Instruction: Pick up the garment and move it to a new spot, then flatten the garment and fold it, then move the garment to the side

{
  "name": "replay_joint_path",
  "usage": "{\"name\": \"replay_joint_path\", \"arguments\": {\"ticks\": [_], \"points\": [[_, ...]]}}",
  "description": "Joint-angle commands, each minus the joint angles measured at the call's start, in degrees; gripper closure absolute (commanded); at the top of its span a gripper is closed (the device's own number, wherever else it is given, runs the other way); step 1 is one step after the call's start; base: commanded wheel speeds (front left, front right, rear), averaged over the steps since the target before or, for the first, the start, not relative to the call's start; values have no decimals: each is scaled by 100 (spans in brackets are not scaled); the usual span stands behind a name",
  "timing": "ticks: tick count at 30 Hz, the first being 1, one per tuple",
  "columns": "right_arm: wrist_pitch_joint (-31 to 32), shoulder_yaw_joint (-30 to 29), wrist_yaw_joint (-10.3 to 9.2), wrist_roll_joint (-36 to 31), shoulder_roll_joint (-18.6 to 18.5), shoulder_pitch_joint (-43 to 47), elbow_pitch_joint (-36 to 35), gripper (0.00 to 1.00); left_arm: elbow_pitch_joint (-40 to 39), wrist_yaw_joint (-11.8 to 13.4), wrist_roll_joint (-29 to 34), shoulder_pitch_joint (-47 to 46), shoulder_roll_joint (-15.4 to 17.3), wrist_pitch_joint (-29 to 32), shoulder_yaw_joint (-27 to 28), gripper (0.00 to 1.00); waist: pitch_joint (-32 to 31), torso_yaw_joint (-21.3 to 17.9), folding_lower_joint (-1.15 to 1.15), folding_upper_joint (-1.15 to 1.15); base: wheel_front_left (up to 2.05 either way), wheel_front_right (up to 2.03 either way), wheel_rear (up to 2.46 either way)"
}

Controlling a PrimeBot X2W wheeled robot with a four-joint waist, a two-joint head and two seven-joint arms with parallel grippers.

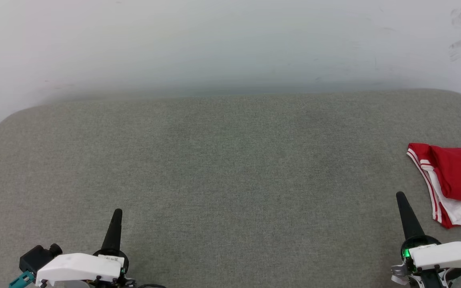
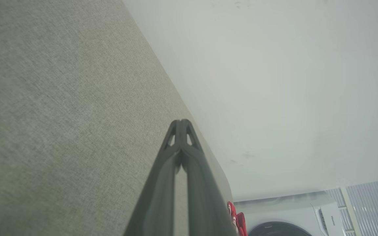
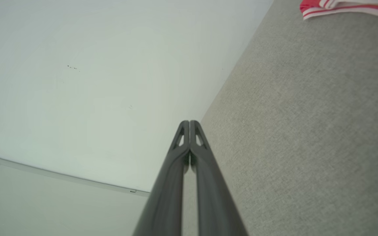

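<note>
Two grippers sit low in my head view, each with its long dark fingers pressed together and nothing between them. My left gripper (image 1: 116, 218) points away from me over the grey-green woven fabric pad (image 1: 230, 168). Through its wrist camera I see both fingers meeting at the tip, with the pad on one side of them and the plain white wall (image 1: 230, 40) on the other. My right gripper (image 1: 403, 206) is likewise closed and empty, and in its own wrist view the fingers are joined from the tip down. Neither tip touches the cloth beneath it.

The garment, a red sports jersey with white sleeve fabric and red-and-white striped trim (image 1: 454, 176), lies as a compact folded bundle on the pad. It sits just ahead of the right gripper and to its outer side, near the fingertips but apart from them. It is well apart from the left gripper, far off beyond the right one. Part of the jersey runs past the picture's edge, so I cannot tell its full outline.

Past the left fingers, that wrist camera catches a sliver of the red cloth and, beyond it, a white appliance with a dark round door (image 2: 274, 213).
</note>
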Motion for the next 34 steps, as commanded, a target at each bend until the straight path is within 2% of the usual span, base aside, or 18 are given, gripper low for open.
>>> {"name": "replay_joint_path", "arguments": {"ticks": [1, 34], "points": [[25, -17, -1, 143, -38, -120, -18, 100, -4, -50, -133, -126, 33, 33, 24, 100, 0, -1, 0, 0, 0, 0, 0], [461, -172, -1, 1739, 0, -373, 204, 100, 292, -248, -1792, -471, 0, 484, 192, 100, -12, -16, 0, 0, 0, 0, 0]]}}
